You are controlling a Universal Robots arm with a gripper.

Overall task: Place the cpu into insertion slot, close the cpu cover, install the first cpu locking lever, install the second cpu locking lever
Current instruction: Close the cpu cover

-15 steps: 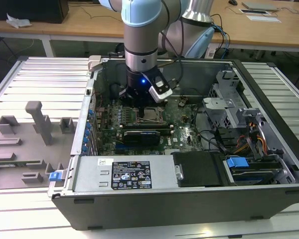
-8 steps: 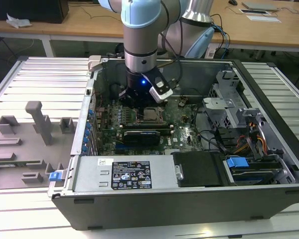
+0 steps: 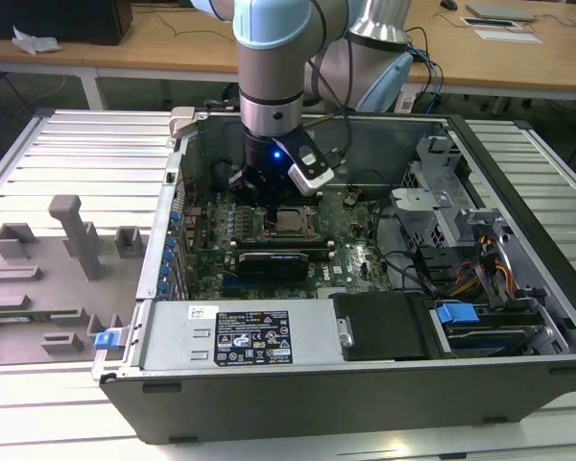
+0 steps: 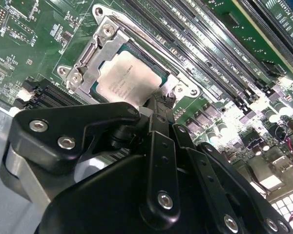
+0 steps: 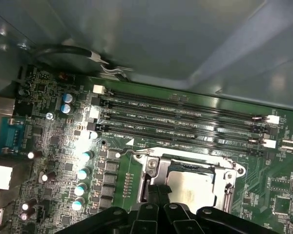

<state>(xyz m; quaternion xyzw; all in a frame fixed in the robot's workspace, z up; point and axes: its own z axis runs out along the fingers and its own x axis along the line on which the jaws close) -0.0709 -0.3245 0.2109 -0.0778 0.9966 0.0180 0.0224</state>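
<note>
The cpu [image 4: 127, 80], a pale silver square, lies in the insertion slot [image 4: 146, 57] on the green motherboard. The cpu cover [image 4: 94, 56], a silver frame plate, lies flat around it, and the chip shows through its window. A thin locking lever rod [image 5: 185, 148] runs along the cover's edge next to the memory slots. My gripper [image 4: 158, 105] hangs low at one corner of the socket with its black fingers [image 5: 158, 192] drawn together and shut, their tips by the cover's edge. In the exterior view the gripper [image 3: 269, 204] stands just to that view's left of the cpu [image 3: 290, 221].
Several long black memory slots [image 5: 185, 122] lie beside the socket. A long black card [image 3: 274, 261] sits in front of it. The drive cage [image 3: 442, 216], cables [image 3: 490, 259] and power supply [image 3: 250, 336] crowd the open case. A grey fixture plate [image 3: 67, 240] lies outside it.
</note>
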